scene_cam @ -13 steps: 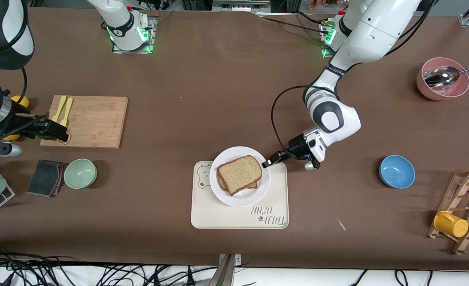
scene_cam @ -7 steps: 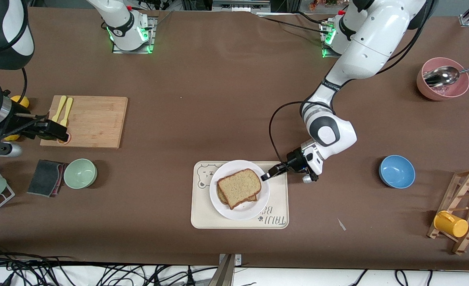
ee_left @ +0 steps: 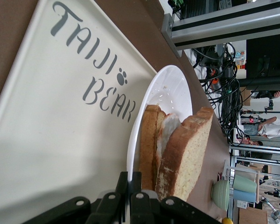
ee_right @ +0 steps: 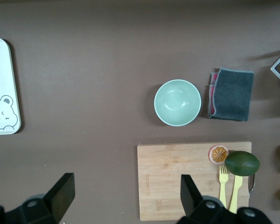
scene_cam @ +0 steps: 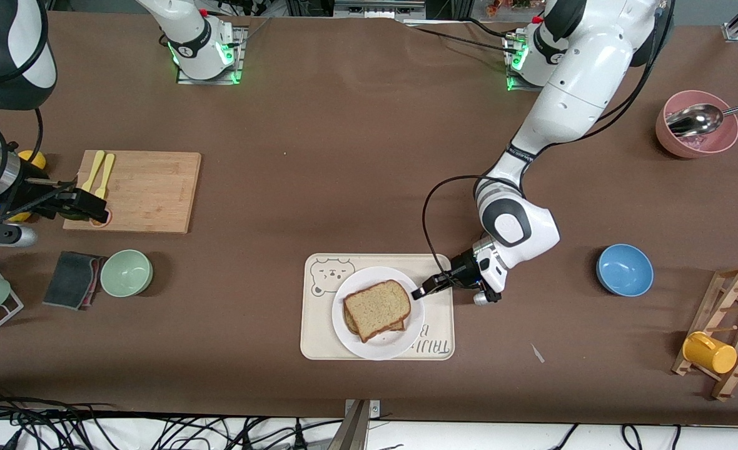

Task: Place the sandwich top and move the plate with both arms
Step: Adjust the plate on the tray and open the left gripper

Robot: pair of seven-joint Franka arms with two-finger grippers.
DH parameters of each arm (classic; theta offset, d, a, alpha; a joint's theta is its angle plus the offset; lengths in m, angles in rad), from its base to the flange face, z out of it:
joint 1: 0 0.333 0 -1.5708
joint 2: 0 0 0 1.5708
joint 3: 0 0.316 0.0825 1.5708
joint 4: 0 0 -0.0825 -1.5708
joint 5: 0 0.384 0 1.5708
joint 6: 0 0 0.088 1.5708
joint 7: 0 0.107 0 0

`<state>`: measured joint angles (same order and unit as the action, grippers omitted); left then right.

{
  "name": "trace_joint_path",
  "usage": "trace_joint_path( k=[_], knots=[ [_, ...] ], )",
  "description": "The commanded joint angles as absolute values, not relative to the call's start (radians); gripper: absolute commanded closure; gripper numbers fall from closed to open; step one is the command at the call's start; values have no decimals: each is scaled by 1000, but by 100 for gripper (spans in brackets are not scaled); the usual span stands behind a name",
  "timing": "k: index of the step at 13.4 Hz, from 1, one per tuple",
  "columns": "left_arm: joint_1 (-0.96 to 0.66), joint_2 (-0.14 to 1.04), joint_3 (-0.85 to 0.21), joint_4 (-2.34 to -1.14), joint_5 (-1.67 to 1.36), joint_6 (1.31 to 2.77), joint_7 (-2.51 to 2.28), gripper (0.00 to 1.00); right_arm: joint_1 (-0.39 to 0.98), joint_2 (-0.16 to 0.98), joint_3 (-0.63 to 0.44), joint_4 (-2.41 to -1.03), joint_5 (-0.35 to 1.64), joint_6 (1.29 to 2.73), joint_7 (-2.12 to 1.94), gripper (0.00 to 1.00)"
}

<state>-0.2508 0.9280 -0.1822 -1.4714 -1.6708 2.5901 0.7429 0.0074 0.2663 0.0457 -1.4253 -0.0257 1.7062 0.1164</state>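
- Left gripper (scene_cam: 418, 292): clamped shut on the plate (scene_cam: 350, 331) rim, over the tray (scene_cam: 319, 340).
- Sandwich top (scene_cam: 377, 307): on the stack (plate-borne).
- Right gripper (ee_right: 126, 198): fully spread, empty, above the cutting board (scene_cam: 150, 190).

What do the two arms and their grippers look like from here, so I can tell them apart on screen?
Both arms are white, rounded and jointed, with dark grey joint caps and green-lit bases. The left arm carries a looping black cable to its wrist; its black left gripper has slim black fingers. The right arm shows a silver wrist section; its black right gripper has broad, wedge-shaped black fingers.
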Motion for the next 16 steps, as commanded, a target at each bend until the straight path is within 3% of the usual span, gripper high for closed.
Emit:
trace_joint_path(
  k=[1, 5, 7, 13, 16],
  knots=[
    [-262, 940, -176, -1422, -1644, 2597, 716, 88, 11, 262, 49, -1425, -46, 1710, 126, 0],
    [-242, 913, -176, -1454, -1612, 2586, 719, 65, 11, 262, 49, -1425, -46, 1709, 126, 0],
    [-226, 907, -176, -1468, -1588, 2576, 721, 63, 11, 262, 49, -1425, -46, 1709, 126, 0],
    [-181, 743, -178, -1655, -1559, 2520, 718, 58, 18, 262, 49, -1425, -45, 1709, 153, 0],
    [-176, 654, -176, -1759, -1559, 2520, 719, 46, 20, 261, 48, -1425, -46, 1706, 167, 0]
  ],
)
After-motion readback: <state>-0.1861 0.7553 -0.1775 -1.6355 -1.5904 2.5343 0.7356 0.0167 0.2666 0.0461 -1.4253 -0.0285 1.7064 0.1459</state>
